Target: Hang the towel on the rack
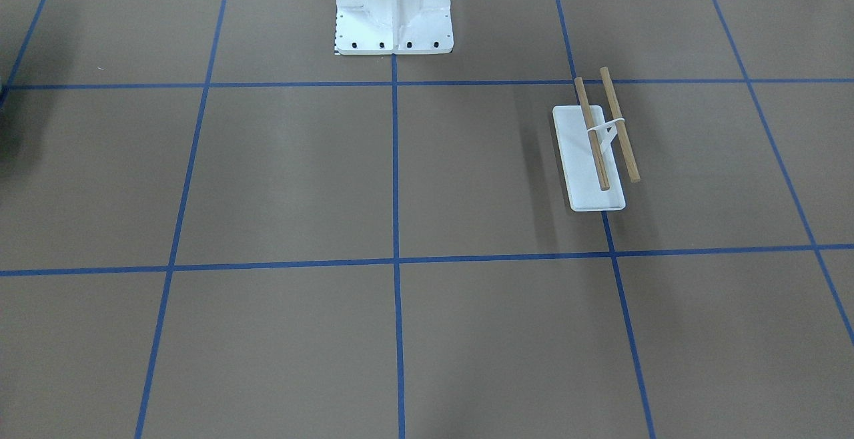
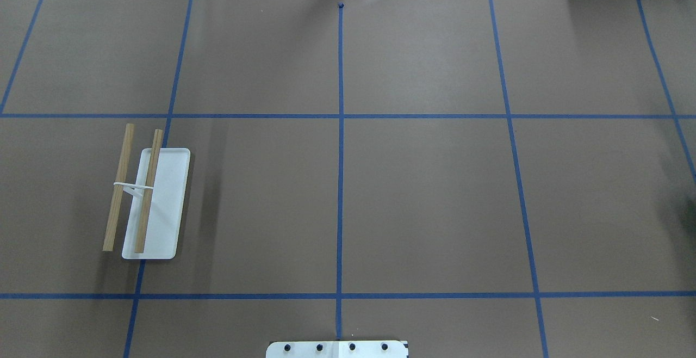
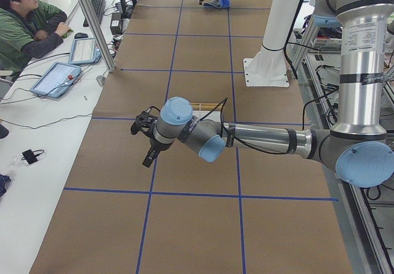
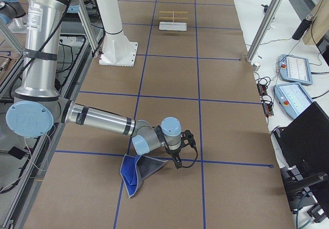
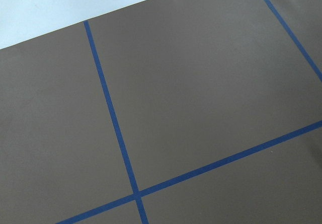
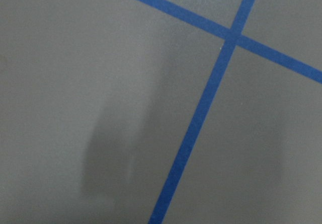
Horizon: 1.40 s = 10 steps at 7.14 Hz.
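Observation:
The rack [image 1: 592, 159] stands on the brown table, with a white base and two wooden dowels; it also shows in the overhead view [image 2: 155, 205] and, far off, in the exterior right view [image 4: 174, 20]. The towel [image 4: 136, 171], dark grey with a blue side, lies crumpled on the table beside my right gripper [image 4: 180, 159], far from the rack. It shows small in the exterior left view [image 3: 217, 3]. My left gripper [image 3: 149, 157] hovers over the table near the rack. Both grippers show only in the side views, and both are open.
The white bolted pedestal [image 1: 393, 19] stands at the robot's side of the table. Blue tape lines [image 2: 340, 156] cross the brown paper. An operator [image 3: 28, 21] sits at a side desk with tablets [image 3: 55, 80]. Both wrist views show paper and tape.

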Tool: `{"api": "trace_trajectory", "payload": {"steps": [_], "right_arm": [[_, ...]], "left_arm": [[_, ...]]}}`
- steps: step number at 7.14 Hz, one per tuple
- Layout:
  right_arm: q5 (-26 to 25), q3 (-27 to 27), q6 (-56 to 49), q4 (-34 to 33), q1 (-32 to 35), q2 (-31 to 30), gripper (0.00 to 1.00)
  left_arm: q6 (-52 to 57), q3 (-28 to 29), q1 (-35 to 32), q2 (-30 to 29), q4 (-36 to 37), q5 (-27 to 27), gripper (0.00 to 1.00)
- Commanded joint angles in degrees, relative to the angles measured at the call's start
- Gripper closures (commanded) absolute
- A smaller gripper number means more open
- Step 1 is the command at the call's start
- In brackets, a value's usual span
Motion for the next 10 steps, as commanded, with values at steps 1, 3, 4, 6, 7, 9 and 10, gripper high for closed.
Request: {"api": "trace_trajectory", "payload": {"steps": [1,3,4,6,7,9,10], "right_arm": [[0.1,-0.7,2.3,5.5,-0.5,-2.5,0.05],[0.3,0.8,2.3,5.7,-0.5,-4.9,0.05],[0.0,2.5,2.2,6.0,-0.5,-7.2,0.11],[-0.6,2.1,2.1,5.8,-0.8,-7.0,0.41],[-1.1,2.0,2.1,5.6,-1.2,-6.8,0.41],[-1.6,2.0,2.2,5.4,-1.7,-5.9,0.48],[-1.6,1.9,2.2,5.3,-1.7,-5.9,0.77]], "left_arm": [[-0.1,0.0,0.0,0.0,0.0,0.0,0.01],[-0.1,-0.1,0.0,0.1,0.0,-0.1,0.01],[-0.1,0.2,0.0,0.4,-1.3,-0.1,0.01],[-3.4,0.5,0.0,1.6,-5.7,-0.1,0.01],[-3.8,0.5,0.0,1.7,-6.3,-0.1,0.01],[-3.8,0.6,0.0,1.8,-6.4,0.1,0.01],[-3.8,0.6,0.0,1.8,-6.3,0.1,0.01]]}}
